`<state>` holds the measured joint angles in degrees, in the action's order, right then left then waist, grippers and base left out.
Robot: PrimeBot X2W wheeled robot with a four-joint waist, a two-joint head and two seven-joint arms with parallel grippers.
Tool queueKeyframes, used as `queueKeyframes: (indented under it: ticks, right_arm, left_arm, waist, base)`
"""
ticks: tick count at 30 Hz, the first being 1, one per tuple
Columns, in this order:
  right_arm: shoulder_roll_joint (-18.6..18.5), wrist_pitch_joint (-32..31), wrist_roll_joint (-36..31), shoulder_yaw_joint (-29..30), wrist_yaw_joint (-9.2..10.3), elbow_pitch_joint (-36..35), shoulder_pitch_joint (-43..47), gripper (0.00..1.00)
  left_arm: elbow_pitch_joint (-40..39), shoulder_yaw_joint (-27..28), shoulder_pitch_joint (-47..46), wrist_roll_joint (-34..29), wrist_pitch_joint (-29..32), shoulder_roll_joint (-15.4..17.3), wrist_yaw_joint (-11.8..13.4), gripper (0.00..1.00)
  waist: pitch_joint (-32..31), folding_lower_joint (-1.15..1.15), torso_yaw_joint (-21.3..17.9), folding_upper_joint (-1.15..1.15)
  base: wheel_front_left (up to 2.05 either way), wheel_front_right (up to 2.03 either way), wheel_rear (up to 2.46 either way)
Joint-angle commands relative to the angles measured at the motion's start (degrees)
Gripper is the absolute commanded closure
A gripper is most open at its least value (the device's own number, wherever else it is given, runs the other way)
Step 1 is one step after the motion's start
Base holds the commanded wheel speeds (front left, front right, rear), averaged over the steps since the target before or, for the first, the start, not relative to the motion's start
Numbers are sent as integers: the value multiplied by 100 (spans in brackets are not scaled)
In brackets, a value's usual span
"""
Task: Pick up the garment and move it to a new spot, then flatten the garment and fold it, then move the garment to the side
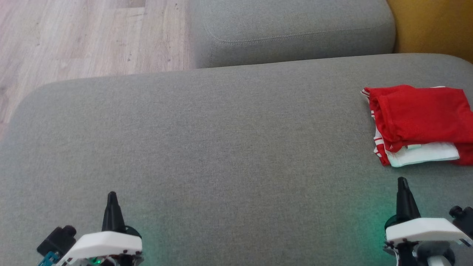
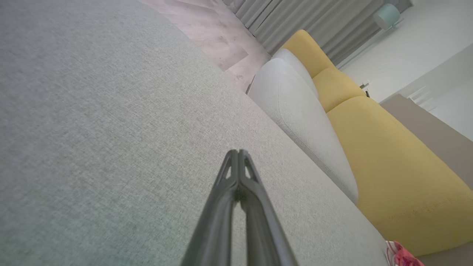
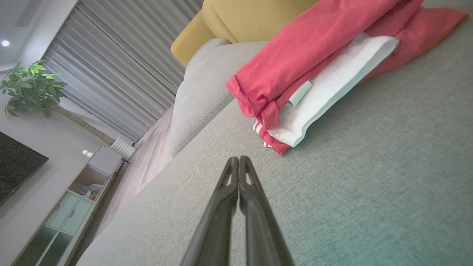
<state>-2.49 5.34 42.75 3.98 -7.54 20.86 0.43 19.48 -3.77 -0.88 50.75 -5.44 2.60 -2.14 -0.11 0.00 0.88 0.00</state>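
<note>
Progress: garment (image 1: 417, 118) is lying folded at frame's right, seemingly finished | left gripper (image 1: 112, 195) and right gripper (image 1: 402, 183) are resting, jaws closed, empty.

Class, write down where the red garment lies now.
In the head view the red garment lies folded at the far right of the grey cushion, just ahead of the right end effector and apart from it.

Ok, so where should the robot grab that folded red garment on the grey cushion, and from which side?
Probably the near-left corner of the red garment, where the stacked layers and white band form a thick raised edge. Approach from the robot's side with the right gripper, which sits shut just short of that corner and would need opening first.
</note>
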Motion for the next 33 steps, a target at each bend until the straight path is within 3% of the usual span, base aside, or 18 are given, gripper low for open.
queueKeyframes:
  ticks: [1, 33]
  right_arm:
    - [-20, -33, 186, -27, 2, -226, -342, 100]
    - [-28, -543, 2294, 98, 4, -429, -484, 100]
  left_arm:
    - [-209, 144, -273, 145, 38, 13, -56, 100]
    - [-356, 536, -388, 1918, 550, 20, -268, 100]
  waist:
    - [0, 0, -1, 0]
    - [13, 0, -40, 0]
  base:
    - [0, 0, 0]
    - [0, 0, 0]
